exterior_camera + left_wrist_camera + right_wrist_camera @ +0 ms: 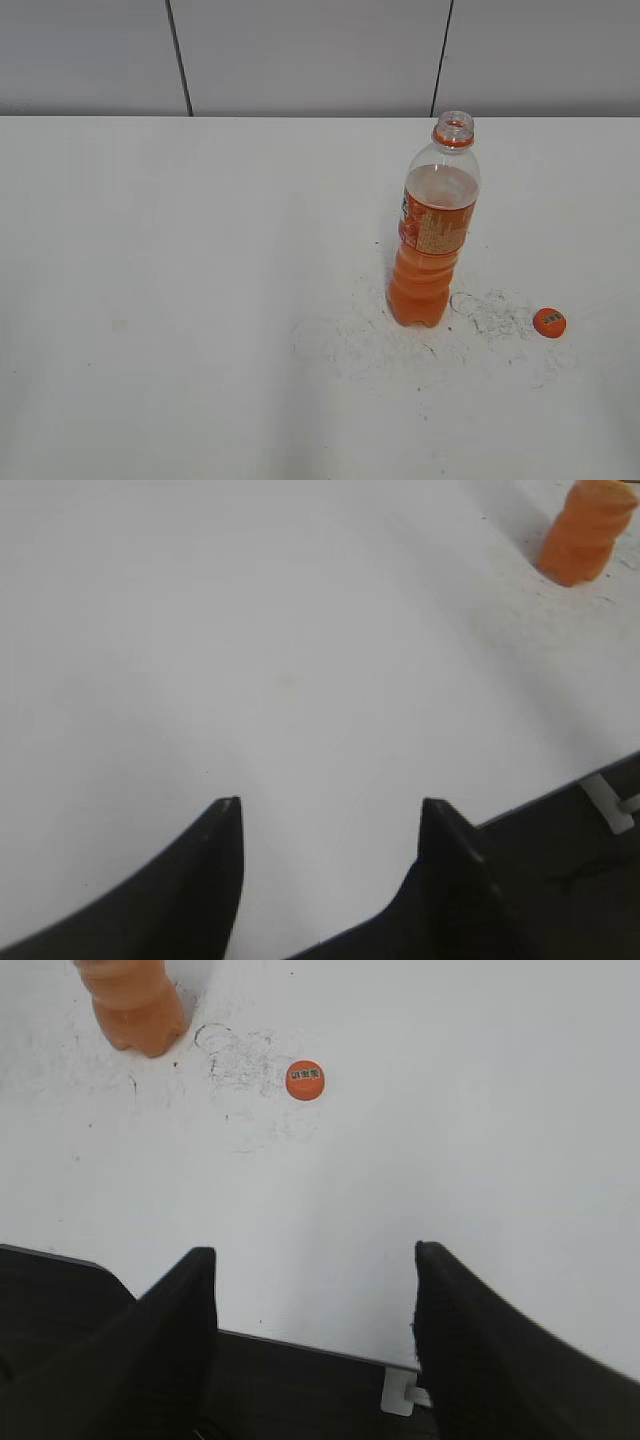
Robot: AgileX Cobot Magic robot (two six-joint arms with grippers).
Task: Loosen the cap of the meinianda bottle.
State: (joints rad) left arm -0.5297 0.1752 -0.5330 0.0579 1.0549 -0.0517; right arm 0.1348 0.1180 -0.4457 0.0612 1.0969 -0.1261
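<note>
Since the cap lies off the neck: the loosening looks finished, by my reading
Cap (pixel 549 322): flat on the table (pixel 200 300), right of the bottle, apart from it
Bottle (pixel 433 225): upright, mouth bare, orange ring on the neck, drink inside
Left gripper (pixel 330 815): jaws spread, empty, low over bare table, well away from the bottle
Right gripper (pixel 315 1260): jaws spread, empty, near the table edge, short of the cap
Left to do: nothing evident

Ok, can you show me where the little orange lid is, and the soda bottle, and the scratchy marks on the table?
cap (pixel 549 322), exterior view, its top face.
meinianda bottle (pixel 436 228), exterior view, its orange label.
scuff marks (pixel 490 312), exterior view, the patch between bottle and cap.
</note>
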